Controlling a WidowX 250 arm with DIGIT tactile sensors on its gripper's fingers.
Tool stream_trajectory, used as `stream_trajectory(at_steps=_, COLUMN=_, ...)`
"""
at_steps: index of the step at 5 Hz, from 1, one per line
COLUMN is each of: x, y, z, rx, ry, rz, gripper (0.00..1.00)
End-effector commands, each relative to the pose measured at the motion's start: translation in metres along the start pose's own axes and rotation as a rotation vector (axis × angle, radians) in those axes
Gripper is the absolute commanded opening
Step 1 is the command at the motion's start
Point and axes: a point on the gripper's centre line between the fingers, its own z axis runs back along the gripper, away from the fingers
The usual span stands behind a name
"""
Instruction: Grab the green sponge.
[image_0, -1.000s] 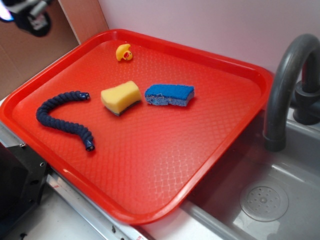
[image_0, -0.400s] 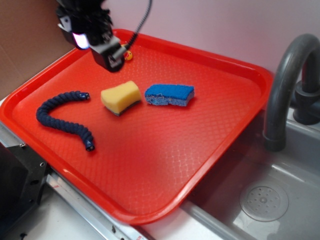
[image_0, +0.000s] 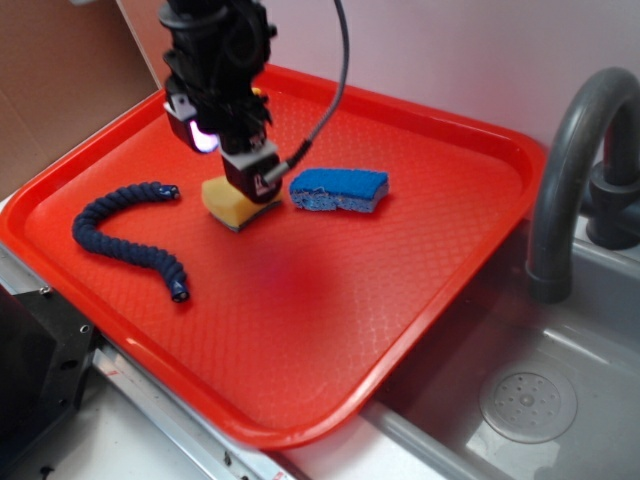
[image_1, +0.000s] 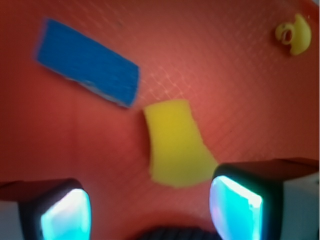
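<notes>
Green sponge below wide-open, empty end effector.

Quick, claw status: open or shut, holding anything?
Claw: open, holding nothing; it hangs over the rectangular yellow foam sponge on the red plastic tray.

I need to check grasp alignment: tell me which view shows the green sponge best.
The wrist view: the green sponge shows its whole yellow top, unobstructed, between the open fingers. In the exterior view the gripper covers the back right part of the sponge, leaving its left part and front edge.
</notes>
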Motion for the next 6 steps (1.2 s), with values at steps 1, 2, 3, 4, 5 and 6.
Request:
stream_trajectory(at_steps=1, x=0.009, y=0.022, z=-0.03, rx=0.024, ry=0.045, rz=0.038, gripper=1.0)
stream_trajectory(at_steps=2, x=0.016, y=0.02, z=-0.052, rx=0.017, ry=0.09, rz=-0.002, gripper=1.0)
stream_trajectory(at_steps=3, x=0.019, y=0.018, z=-0.06, rx=0.012, ry=0.109, rz=-0.022, gripper=1.0)
stream_trajectory(at_steps=4, x=0.019, y=0.016, z=-0.062, rx=0.024, ry=0.112, rz=-0.016, gripper=0.0)
stream_trajectory(at_steps=5, x=0.016, y=0.017, z=-0.06, rx=0.042, ry=0.116, rz=0.002, gripper=0.0)
stream_trajectory(at_steps=6, x=0.008, y=0.024, z=-0.025, rx=0.032, ry=0.07, rz=0.033, gripper=0.0)
